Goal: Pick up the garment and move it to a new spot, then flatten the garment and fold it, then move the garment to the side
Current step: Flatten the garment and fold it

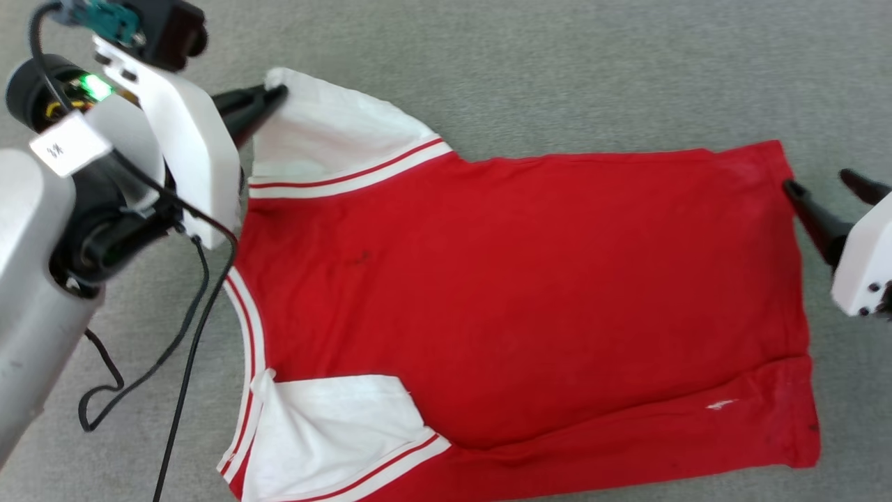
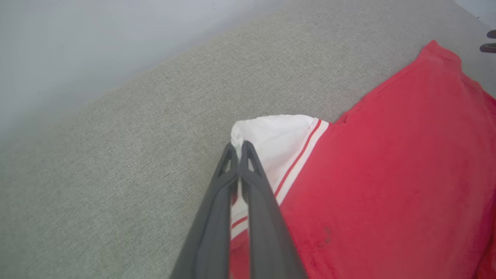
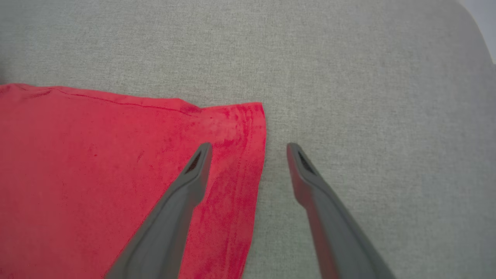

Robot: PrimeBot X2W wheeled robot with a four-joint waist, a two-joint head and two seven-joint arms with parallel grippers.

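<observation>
Grey woven fabric (image 1: 557, 70) covers the surface under everything, and in the left wrist view a pale wall stands behind its far edge. At the upper left of the head view, the left tool (image 1: 275, 94) has its two dark fingers pressed together on the outer corner of a white sleeve (image 1: 327, 132). The left wrist view shows the same pinch (image 2: 240, 149), with the sleeve cloth bunched at the tips. A black cable (image 1: 188, 348) hangs down from that arm at the lower left.

The garment (image 1: 523, 279) lies spread across the middle of the frame, plain red side up. Its collar and both white sleeves are toward the left, and its hem is toward the right. The second sleeve (image 1: 334, 418) lies folded onto the body at the lower left.

At the right edge, the right tool (image 1: 817, 180) stands wide apart and holds nothing. In the right wrist view it (image 3: 248, 147) straddles the hem corner, one finger above red cloth, the other above bare grey fabric.
</observation>
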